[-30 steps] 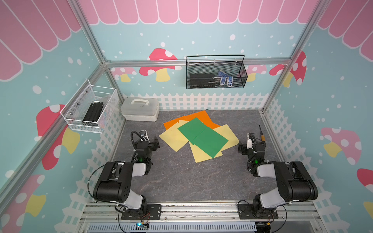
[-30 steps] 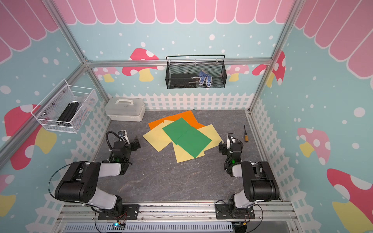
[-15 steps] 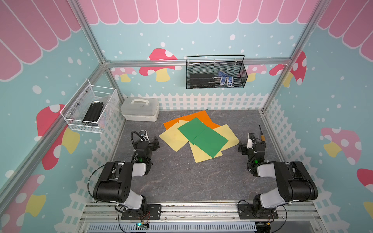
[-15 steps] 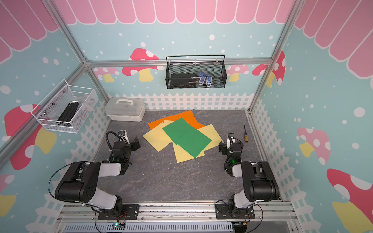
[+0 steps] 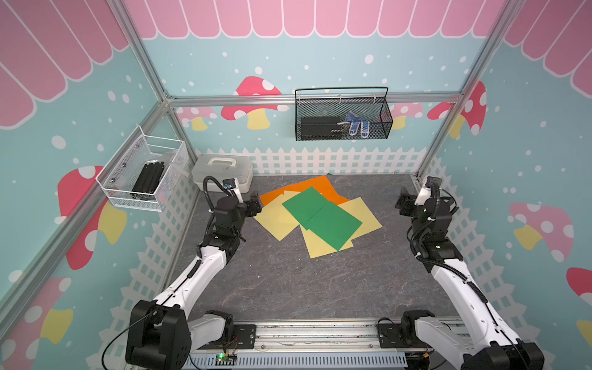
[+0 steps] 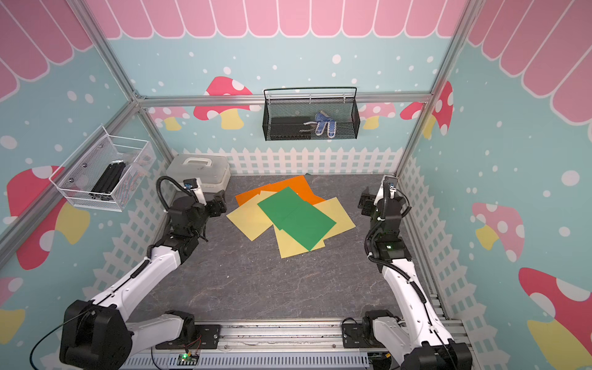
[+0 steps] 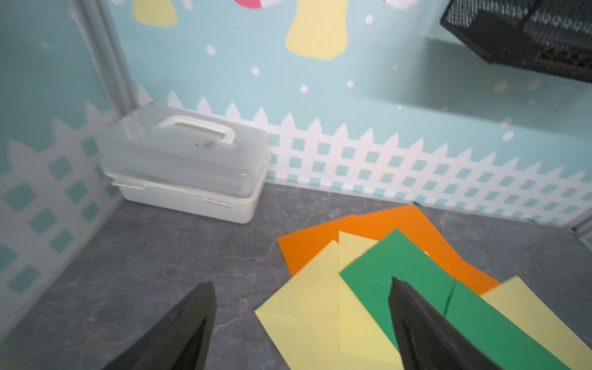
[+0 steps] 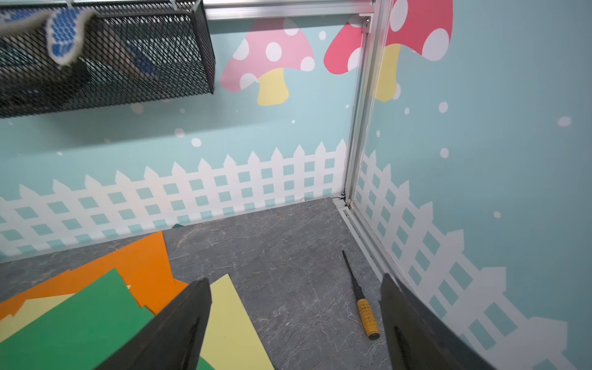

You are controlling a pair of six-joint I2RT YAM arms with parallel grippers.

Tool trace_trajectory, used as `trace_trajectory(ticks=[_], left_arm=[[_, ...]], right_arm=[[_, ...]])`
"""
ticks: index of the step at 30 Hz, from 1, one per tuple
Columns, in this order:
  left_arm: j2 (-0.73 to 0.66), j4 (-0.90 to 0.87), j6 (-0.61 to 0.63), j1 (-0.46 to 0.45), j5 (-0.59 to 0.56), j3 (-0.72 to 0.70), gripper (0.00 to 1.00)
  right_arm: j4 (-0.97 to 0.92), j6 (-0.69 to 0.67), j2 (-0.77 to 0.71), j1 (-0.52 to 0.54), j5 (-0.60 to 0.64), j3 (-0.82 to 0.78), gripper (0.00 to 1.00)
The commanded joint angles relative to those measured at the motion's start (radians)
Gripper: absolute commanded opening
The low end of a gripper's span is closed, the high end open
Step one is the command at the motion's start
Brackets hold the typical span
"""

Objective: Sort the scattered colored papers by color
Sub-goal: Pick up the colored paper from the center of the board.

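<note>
With the colored papers (image 5: pixel 320 217) heaped overlapping near the far edge of the tabletop (image 5: pixel 288 288), and the left pincer (image 7: pixel 301 283) and right pincer (image 8: pixel 294 279) seen released and empty flanking them, an uppermost green sheet (image 6: pixel 307 224) is best pinched at a free corner and slid off flat

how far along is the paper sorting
Done: nothing; the green papers lie atop the yellow papers and orange papers in one overlapping pile. In hand: nothing; the left gripper and right gripper are open and empty, either side of the pile. Left: separating all three colors into stacks.
</note>
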Motion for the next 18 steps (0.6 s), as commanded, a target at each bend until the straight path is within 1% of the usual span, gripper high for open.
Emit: trace_trajectory(ticks=[1,4,6,7,10,13,14,15,16,18], left_arm=[[0.101,-0.251,-0.097,-0.01,0.171,0.076,0.84],[0.202,-0.258,-0.166,-0.02,0.345,0.148,0.8],[0.271,-0.256,-0.188,-0.043,0.431,0.207,0.74],[0.307,-0.256,-0.19,-0.06,0.463,0.245,0.71],[0.427,-0.285,-0.184,-0.127,0.507,0.372,0.71],[0.564,-0.376,-0.153,-0.199,0.503,0.534,0.67],[0.599,-0.41,-0.146,-0.207,0.501,0.583,0.65],[0.649,-0.445,-0.139,-0.246,0.5,0.635,0.62],[0.691,-0.473,-0.134,-0.264,0.5,0.678,0.6],[0.748,-0.501,-0.139,-0.285,0.488,0.727,0.58]], right_arm=[[-0.421,0.113,0.114,0.048,-0.054,0.095,0.81],[-0.52,0.179,0.223,0.069,-0.194,0.187,0.81],[-0.522,0.248,0.275,0.069,-0.315,0.199,0.79],[-0.493,0.289,0.296,0.07,-0.373,0.189,0.78],[-0.362,0.388,0.336,0.07,-0.492,0.135,0.77],[-0.3,0.459,0.393,0.071,-0.535,0.122,0.78],[-0.298,0.471,0.414,0.072,-0.553,0.128,0.78],[-0.287,0.484,0.438,0.071,-0.583,0.131,0.78],[-0.266,0.509,0.457,0.071,-0.613,0.125,0.78],[-0.213,0.55,0.481,0.072,-0.662,0.1,0.78]])
